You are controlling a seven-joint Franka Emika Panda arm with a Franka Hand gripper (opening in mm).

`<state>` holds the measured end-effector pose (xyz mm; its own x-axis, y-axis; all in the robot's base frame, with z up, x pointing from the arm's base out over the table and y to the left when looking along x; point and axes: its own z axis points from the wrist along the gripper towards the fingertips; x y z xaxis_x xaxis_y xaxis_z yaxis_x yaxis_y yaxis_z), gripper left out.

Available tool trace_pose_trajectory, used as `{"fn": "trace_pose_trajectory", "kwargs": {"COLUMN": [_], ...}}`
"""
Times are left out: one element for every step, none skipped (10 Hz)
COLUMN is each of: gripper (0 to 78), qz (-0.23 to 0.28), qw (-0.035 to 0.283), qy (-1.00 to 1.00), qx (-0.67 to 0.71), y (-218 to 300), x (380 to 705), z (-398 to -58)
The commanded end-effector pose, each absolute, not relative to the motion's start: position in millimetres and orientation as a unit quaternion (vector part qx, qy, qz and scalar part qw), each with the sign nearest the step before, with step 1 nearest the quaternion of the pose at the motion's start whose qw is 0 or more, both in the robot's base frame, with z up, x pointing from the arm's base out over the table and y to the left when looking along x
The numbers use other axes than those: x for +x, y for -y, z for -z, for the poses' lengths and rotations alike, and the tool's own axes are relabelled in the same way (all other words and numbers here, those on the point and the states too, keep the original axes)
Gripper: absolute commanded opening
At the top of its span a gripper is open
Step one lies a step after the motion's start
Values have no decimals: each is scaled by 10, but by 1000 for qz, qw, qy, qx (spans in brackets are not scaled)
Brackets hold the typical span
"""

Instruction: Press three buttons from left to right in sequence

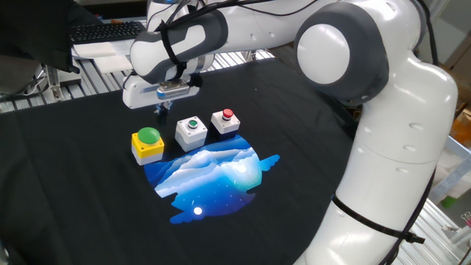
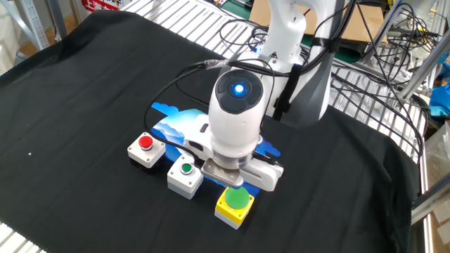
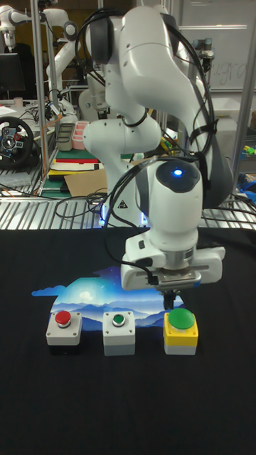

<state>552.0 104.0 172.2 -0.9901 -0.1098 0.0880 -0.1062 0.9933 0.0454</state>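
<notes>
Hovering above the yellow box (image 3: 180, 333), the fingers (image 3: 171, 299) stay in plain view, shut together.

Bright, even indoor light; sharp, no blur.

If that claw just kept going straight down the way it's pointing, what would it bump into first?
Probably the big green dome on the yellow box. The gripper hangs just above it, though one fixed view puts it slightly behind the box, so it might meet the black cloth instead.

Open cloth around the button row
Three boxes (image 1: 193, 132) sit close together; pincer (image 3: 171, 301) hangs above the yellow box (image 3: 180, 331), air between.
</notes>
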Motion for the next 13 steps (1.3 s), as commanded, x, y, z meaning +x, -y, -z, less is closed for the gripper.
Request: {"fn": "trace_pose_trajectory", "kwargs": {"gripper": [11,11,11,11,11,11,11,11,11,11,11,11,11], "qz": [26,25,25,27,27,26,24,22,21,21,20,20,20], "qw": [42,41,42,40,34,31,28,25,23,22,22,23,23], "qy": [998,998,998,998,999,999,999,999,999,1000,1000,1000,1000], "qx": [43,34,32,26,22,21,18,15,9,8,7,5,4], "y": [-1194,-1312,-1333,-1366,-1369,-1368,-1367,-1365,-1352,-1340,-1326,-1324,-1329], "x": [5493,5458,5452,5447,5450,5452,5464,5483,5530,5556,5584,5605,5609], "z": [-1714,-1719,-1725,-1736,-1730,-1731,-1724,-1716,-1705,-1705,-1708,-1694,-1683]}}
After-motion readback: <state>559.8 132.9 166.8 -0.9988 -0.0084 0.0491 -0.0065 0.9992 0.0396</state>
